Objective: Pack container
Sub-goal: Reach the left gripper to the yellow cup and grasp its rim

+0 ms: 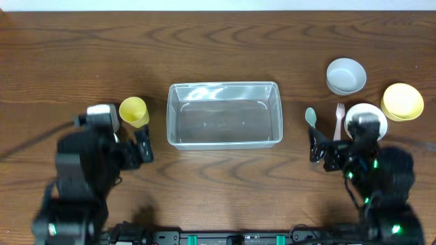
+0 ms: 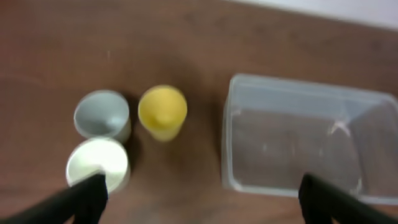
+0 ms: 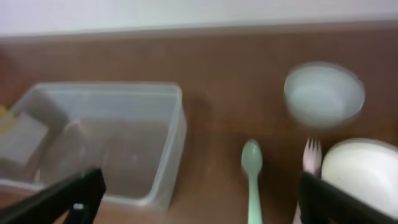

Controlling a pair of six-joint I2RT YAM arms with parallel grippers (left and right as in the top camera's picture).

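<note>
- Container, clear plastic, sits on the middle of the wooden table with its long side running left to right; nothing lies in it.
- Left gripper hangs just off the container's left end, near corner. Its jaws are spread wide, with nothing between them.
- In the left wrist view the left gripper shows only two dark fingertips at the bottom corners, with bare table between them.
- A yellow cup stands between that arm and the container, apart from both.
- The left wrist view also shows a grey cup and a white cup close together; the white one lies by the left fingertip, though the blur hides whether they touch.
- Right gripper is off the container's right end, fully spread and holding nothing.
- Ahead of the right gripper lie a green spoon and a pink fork, side by side.
- A white bowl sits just right of the fork, partly under the right arm.
- A grey bowl and a yellow bowl stand farther back.
</note>
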